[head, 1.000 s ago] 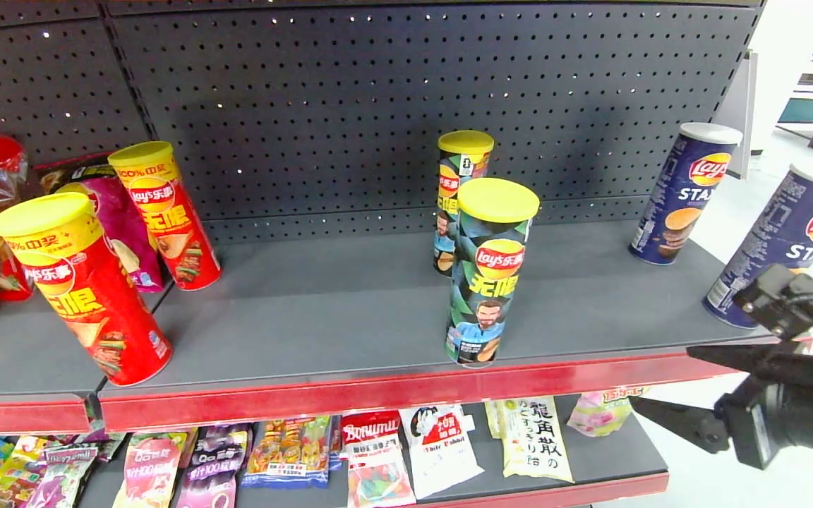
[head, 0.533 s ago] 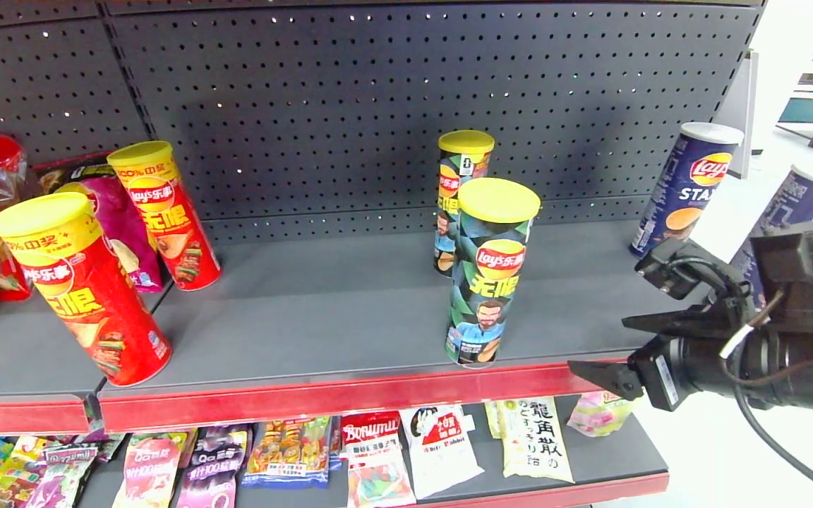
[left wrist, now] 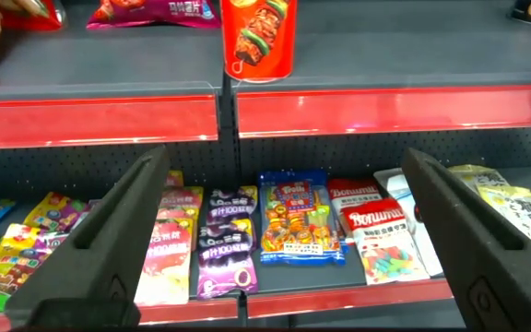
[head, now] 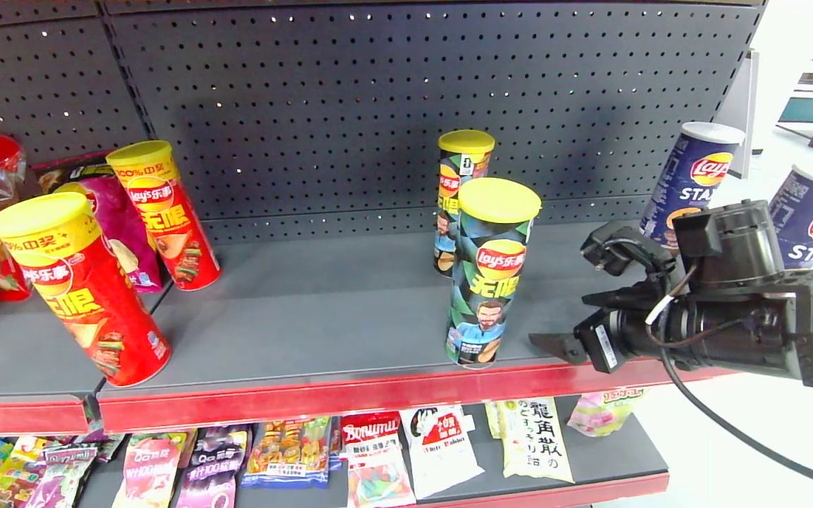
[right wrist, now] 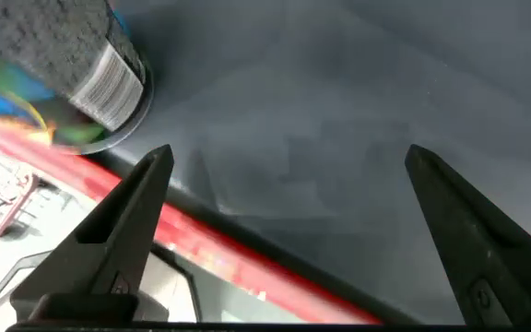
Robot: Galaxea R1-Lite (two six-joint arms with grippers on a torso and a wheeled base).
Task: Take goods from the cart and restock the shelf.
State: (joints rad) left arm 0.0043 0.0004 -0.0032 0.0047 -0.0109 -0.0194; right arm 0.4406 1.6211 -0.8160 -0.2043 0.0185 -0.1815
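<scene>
A dark grey store shelf with a red front edge and a perforated back panel holds tall tubes of potato chips. Near the middle, a green chip can with a yellow lid stands upright at the shelf's front edge. A second matching can stands just behind it, closer to the back panel. To the left stand two red chip cans with yellow lids, one at the front edge and one farther back, with a purple snack bag between them. To the right stand two dark blue chip cans with white lids.

The right gripper hangs level with the shelf's front edge, just beside the front green can and not touching it. Its two black fingers are spread wide, with nothing between them.

The left gripper sits lower, facing the shelf below, where flat candy bags lie in a row. Its fingers are also spread wide and hold nothing.
</scene>
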